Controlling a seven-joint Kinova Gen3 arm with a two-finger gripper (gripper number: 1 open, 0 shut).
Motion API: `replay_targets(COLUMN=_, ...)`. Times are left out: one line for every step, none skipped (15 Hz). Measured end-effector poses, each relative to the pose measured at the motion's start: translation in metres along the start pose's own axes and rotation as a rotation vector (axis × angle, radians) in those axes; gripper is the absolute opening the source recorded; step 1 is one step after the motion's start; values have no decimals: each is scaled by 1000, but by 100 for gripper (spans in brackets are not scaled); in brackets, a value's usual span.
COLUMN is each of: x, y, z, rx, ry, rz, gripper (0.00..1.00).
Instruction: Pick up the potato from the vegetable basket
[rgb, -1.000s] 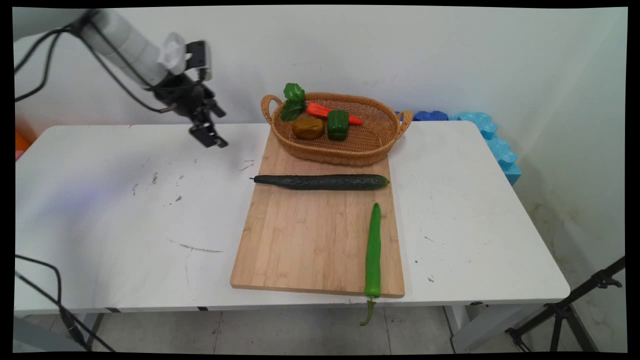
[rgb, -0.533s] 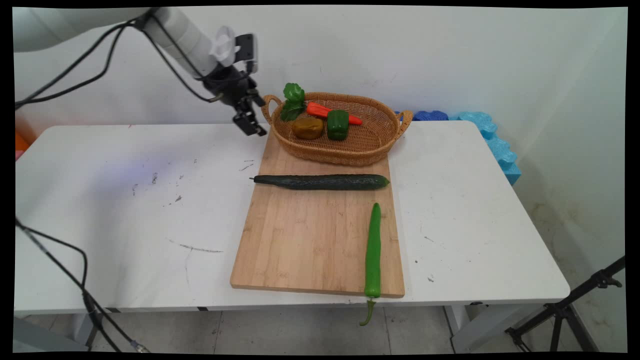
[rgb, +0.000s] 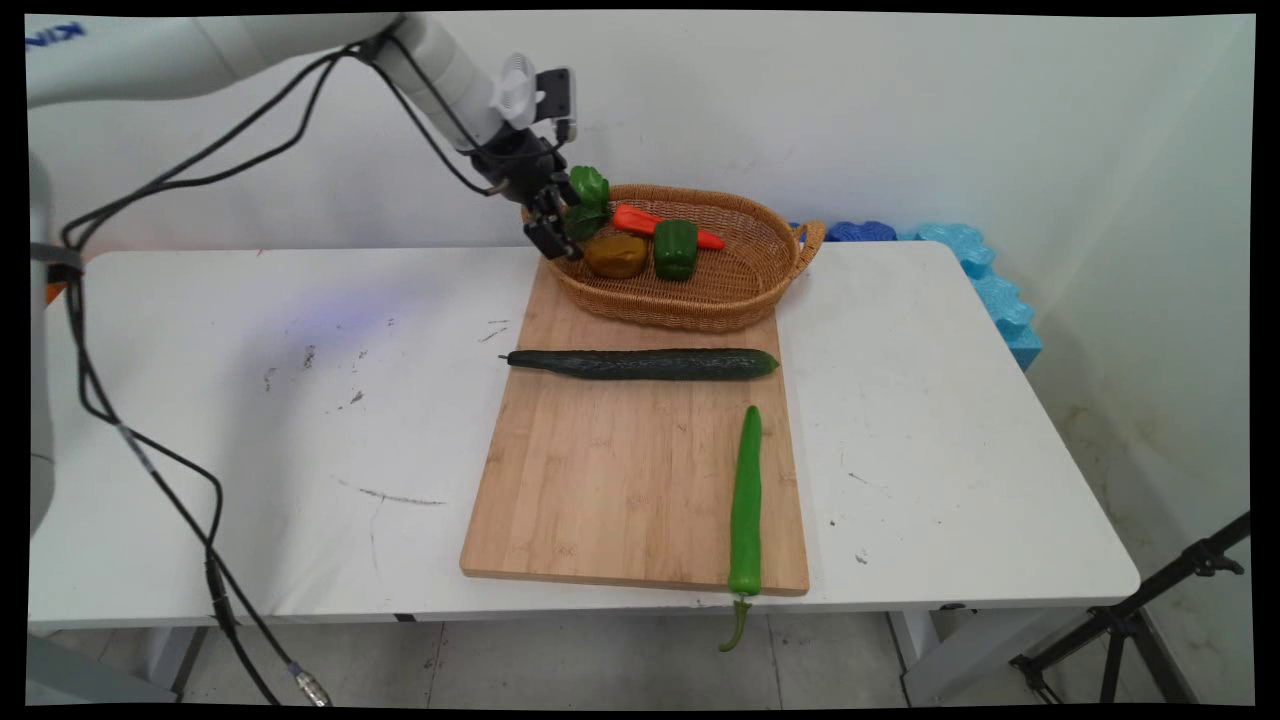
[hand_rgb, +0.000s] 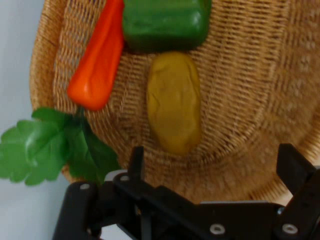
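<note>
The tool (rgb: 552, 232) hangs over the left end of the wicker basket (rgb: 745, 290), which sits at the counter's (rgb: 250, 420) far edge. Its fingers (hand_rgb: 136, 161) are spread apart with nothing between them, and the potato (hand_rgb: 174, 102) lies just ahead of the gap. The potato rests in the basket's left half, the carrot's leafy top (rgb: 586, 203) draped over the rim beside it, the carrot (rgb: 660, 225) behind and the green bell pepper (rgb: 676, 248) just to its right. Nearer the front, a wooden board (rgb: 620, 470) carries a dark cucumber (rgb: 645, 363) lying crosswise and a long green chili (rgb: 745, 500), whose stem overhangs the counter's near edge.
</note>
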Motion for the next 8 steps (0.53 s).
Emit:
replay_targets(x=2, y=-3, z=4, rx=-2, ry=1, rz=-1, gripper=100)
replay_targets(x=4, y=-6, z=11, rx=-5, ry=2, rz=-2, gripper=100)
replay_targets(x=5, y=-9, z=15, rx=-7, ry=3, rz=-3, gripper=100)
replay_targets(x=6, y=-12, z=21, rx=-11, ry=3, rz=-6, gripper=100)
replay_targets(x=8, y=-15, z=28, rx=-15, ry=3, rz=-9, gripper=100)
replay_targets(x=9, y=-18, z=35, rx=-19, ry=3, rz=-12, gripper=100)
replay_targets(x=9, y=-21, z=39, rx=-22, ry=3, rz=-16, gripper=100)
replay_targets(x=10, y=-23, z=45, rx=-27, ry=2, rz=-20, gripper=100)
